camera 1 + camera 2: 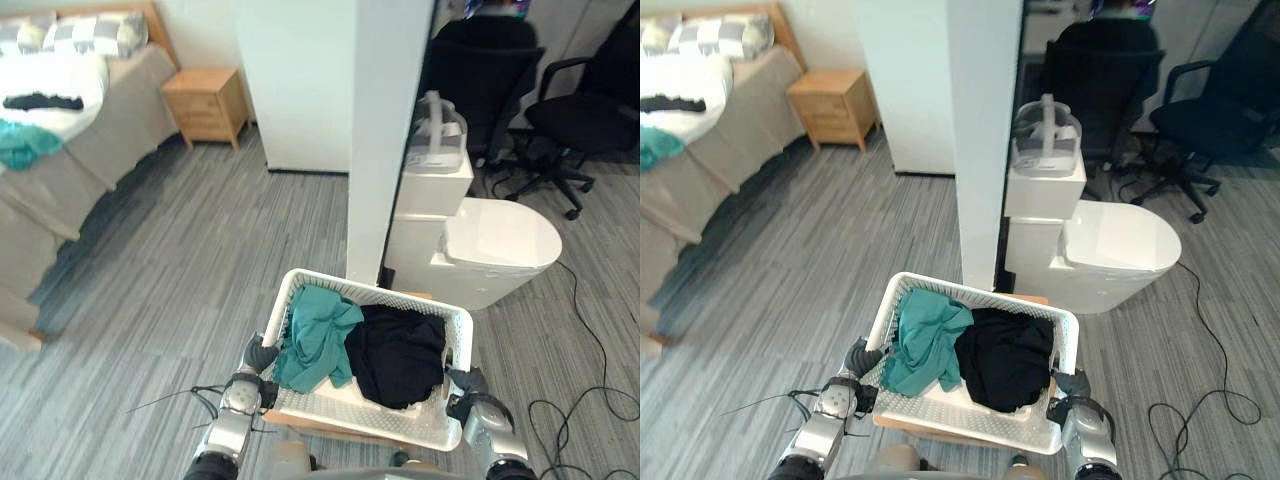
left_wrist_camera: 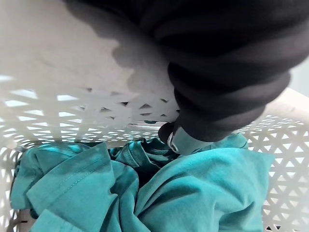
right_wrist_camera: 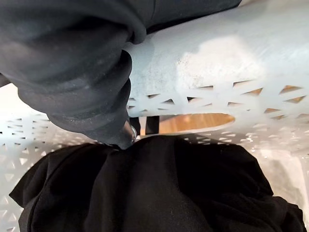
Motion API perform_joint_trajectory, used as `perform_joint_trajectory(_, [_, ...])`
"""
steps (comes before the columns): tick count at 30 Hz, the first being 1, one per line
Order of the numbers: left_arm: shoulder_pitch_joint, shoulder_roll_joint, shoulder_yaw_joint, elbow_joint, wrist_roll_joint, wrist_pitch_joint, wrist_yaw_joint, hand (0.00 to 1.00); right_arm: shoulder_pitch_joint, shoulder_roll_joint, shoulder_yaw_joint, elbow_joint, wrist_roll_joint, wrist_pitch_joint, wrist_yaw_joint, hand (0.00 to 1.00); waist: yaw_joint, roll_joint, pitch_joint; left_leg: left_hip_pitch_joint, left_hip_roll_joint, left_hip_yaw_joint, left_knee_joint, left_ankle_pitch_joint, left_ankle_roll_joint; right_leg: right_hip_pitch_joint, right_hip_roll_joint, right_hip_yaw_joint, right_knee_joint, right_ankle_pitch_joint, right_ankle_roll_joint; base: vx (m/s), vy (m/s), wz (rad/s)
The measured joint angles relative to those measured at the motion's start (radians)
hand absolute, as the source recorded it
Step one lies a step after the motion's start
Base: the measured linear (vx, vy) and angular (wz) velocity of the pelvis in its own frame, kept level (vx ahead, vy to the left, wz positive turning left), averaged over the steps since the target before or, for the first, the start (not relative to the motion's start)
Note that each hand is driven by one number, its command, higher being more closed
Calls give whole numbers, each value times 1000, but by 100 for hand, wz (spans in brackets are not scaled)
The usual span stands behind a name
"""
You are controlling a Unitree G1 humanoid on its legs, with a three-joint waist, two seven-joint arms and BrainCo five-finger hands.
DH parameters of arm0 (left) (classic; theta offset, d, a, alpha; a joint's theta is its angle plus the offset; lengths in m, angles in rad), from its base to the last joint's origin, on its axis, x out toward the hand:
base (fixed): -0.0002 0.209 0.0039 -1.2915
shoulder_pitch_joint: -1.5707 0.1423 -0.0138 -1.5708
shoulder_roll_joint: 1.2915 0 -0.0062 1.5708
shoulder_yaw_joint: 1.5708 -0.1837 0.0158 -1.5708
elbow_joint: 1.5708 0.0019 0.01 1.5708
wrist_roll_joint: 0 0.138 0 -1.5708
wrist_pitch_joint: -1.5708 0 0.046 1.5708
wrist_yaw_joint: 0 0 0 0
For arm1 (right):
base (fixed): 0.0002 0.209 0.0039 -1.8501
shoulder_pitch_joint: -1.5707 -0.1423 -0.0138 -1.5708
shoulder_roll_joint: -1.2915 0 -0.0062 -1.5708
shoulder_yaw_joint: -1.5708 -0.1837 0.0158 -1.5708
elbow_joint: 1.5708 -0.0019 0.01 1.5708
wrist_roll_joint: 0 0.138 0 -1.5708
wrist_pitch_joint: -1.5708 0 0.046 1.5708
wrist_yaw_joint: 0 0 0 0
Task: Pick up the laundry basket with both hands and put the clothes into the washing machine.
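Grey floor (image 1: 200, 260), left hand (image 1: 258, 356) and right hand (image 1: 466, 385) curled over laundry basket (image 1: 380, 295) rims

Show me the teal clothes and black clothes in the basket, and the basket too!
teal clothes (image 1: 315, 340), left eye view, crumpled middle.
black clothes (image 1: 400, 355), left eye view, middle of pile.
laundry basket (image 1: 345, 287), left eye view, its far rim.

1. Home-style bedroom corner staged inside an office or lab space.
2. Home signs: bed (image 1: 120, 120) with checked pillows (image 1: 95, 32), wooden nightstand (image 1: 205, 103), laundry basket (image 1: 380, 295) of clothes, rounded white toilet (image 1: 500, 250).
3. Office signs: black swivel chairs (image 1: 585, 115) past a white partition (image 1: 385, 140), headset (image 1: 435, 140) on a white unit, grey striped floor (image 1: 200, 260).
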Motion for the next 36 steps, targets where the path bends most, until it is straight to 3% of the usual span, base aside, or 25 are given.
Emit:
perform_joint_trajectory(3, [65,-17,0,-105,0,0,-3,100,63,5,6,-93,-4,2,7,100,2,32,-18,99,-5,-158,23,-61,-37,-70,66,146,19,41,6,-174,182,-148])
perform_joint_trajectory(5, [65,-24,-17,-139,-1,0,-4,100,110,21,-1,-179,-5,2,1,100,-16,17,-47,117,-64,-241,-73,-145,41,-158,73,208,31,78,20,-226,224,-106])
perform_joint_trajectory(6, [61,-22,-23,-168,-3,0,-5,100,142,31,-8,-237,-3,2,-1,100,-23,-19,-60,135,-91,-253,-161,-184,80,-227,70,269,35,116,36,-265,214,-139])
perform_joint_trajectory(8, [56,-15,-29,-191,-4,0,-5,100,159,47,-18,-288,-6,3,-6,100,-23,-68,-50,152,-112,-146,-263,-222,126,-275,65,346,-8,220,39,-299,220,-160])
perform_joint_trajectory(9, [59,-12,-28,-195,-10,1,-4,100,184,58,-16,-314,-8,6,-13,100,-22,-105,-48,153,-145,-63,-257,-213,142,-286,55,369,-66,322,-23,-428,242,-207])
perform_joint_trajectory(10, [61,-9,-26,-204,-17,1,-5,100,188,59,-10,-335,-9,6,-14,100,-7,-109,-46,153,-130,55,-290,-184,192,-274,70,349,-166,461,-121,-429,204,-226])
perform_joint_trajectory(11, [64,-9,-21,-212,-17,1,-6,100,186,61,-8,-338,-9,6,-15,100,-5,-104,-39,161,-129,120,-317,-170,209,-286,69,258,-138,418,-96,-365,120,-236])
perform_joint_trajectory(13, [66,-11,-15,-234,-17,0,-6,100,176,61,-8,-344,-10,4,-16,100,-3,-82,-49,174,-92,331,-406,-108,225,-289,30,-187,131,143,-155,-238,49,-240])
perform_joint_trajectory(15, [68,-11,3,-233,-19,-2,-6,100,163,70,-2,-344,-20,5,-15,100,-9,-64,-35,199,-66,451,-465,-63,217,-280,7,-200,335,-19,-112,-227,54,-219])
perform_joint_trajectory(17, [73,-11,7,-221,-26,-1,-24,100,188,80,-3,-343,-19,5,-15,100,-24,-70,-36,205,-34,561,-488,-43,196,-262,-7,-87,507,-121,-55,-315,-45,-191])
perform_joint_trajectory(19, [105,-10,9,-220,-70,-1,-44,100,190,65,6,-325,-22,6,-10,100,-39,-59,-41,205,-2,658,-509,-34,167,-230,-37,-58,525,-166,-47,-188,-93,-181])
perform_joint_trajectory(21, [110,-9,8,-205,-125,3,-69,100,165,38,14,-280,-21,3,-3,100,-37,-77,-63,193,22,741,-538,-19,123,-216,-93,-94,433,-171,-51,-111,-142,-177])
perform_joint_trajectory(22, [101,-4,2,-175,-159,5,-71,100,152,24,19,-259,-23,4,1,100,-49,-79,-68,178,42,780,-537,-8,105,-207,-116,-118,334,-158,-36,-82,-267,-151])
perform_joint_trajectory(23, [100,7,0,-144,-195,6,-70,100,149,18,28,-230,-24,4,2,100,-68,-88,-72,182,76,837,-516,-8,66,-182,-124,-114,221,-114,36,-37,-301,-125])
perform_joint_trajectory(24, [100,11,-1,-137,-198,7,-70,100,150,19,28,-223,-25,4,2,100,-69,-88,-72,186,90,849,-503,-14,52,-175,-120,-113,204,-105,51,113,-328,-116])
perform_joint_trajectory(25, [106,18,-2,-118,-205,8,-69,100,156,19,33,-196,-28,6,2,100,-67,-86,-72,197,168,881,-403,-53,-8,-139,-79,-100,151,-84,55,216,-374,-110])
perform_joint_trajectory(26, [114,39,3,-114,-213,9,-69,100,169,32,44,-190,-28,6,1,100,-57,-94,-73,201,268,875,-231,-68,-9,-99,-11,-69,111,-60,9,258,-403,-123])
perform_joint_trajectory(27, [115,39,8,-107,-219,8,-70,100,173,36,48,-193,-28,4,1,100,-51,-87,-72,190,321,851,-146,-75,7,-81,9,-62,105,-84,29,289,-404,-142])
perform_joint_trajectory(28, [121,31,17,-101,-239,9,-67,100,163,23,53,-194,-34,5,1,100,-30,-22,-47,115,501,722,127,-46,163,-32,123,-27,95,-89,-17,230,-316,-114])
perform_joint_trajectory(29, [125,31,20,-100,-244,9,-68,100,164,21,54,-194,-35,5,1,100,-25,-14,-44,58,540,628,223,23,252,-14,151,-14,92,-101,-33,287,-327,-119])
perform_joint_trajectory(30, [129,23,19,-101,-246,9,-70,100,164,22,63,-197,-37,5,0,100,-18,-11,-31,-49,520,386,369,129,255,32,177,16,73,-115,-56,304,-237,-77])
perform_joint_trajectory(31, [129,10,20,-100,-246,9,-70,100,157,8,59,-198,-38,5,-4,100,-4,-20,-14,-133,432,238,495,100,208,76,179,47,57,-125,-72,331,-203,-67])
perform_joint_trajectory(33, [132,-6,27,-103,-258,8,-68,100,140,-8,62,-203,-49,6,-3,100,19,-49,4,-225,228,146,520,58,147,120,155,90,36,-150,-109,371,-110,-68])
perform_joint_trajectory(34, [132,-15,42,-108,-266,7,-68,100,124,-15,70,-204,-50,6,3,100,37,-53,6,-268,146,149,415,34,112,146,149,117,5,-151,-111,403,-48,-76])
perform_joint_trajectory(36, [131,-13,61,-109,-279,0,-66,100,102,-17,85,-205,-49,6,4,100,48,-52,3,-303,133,263,126,33,112,178,151,139,-45,-144,-95,408,1,-56])
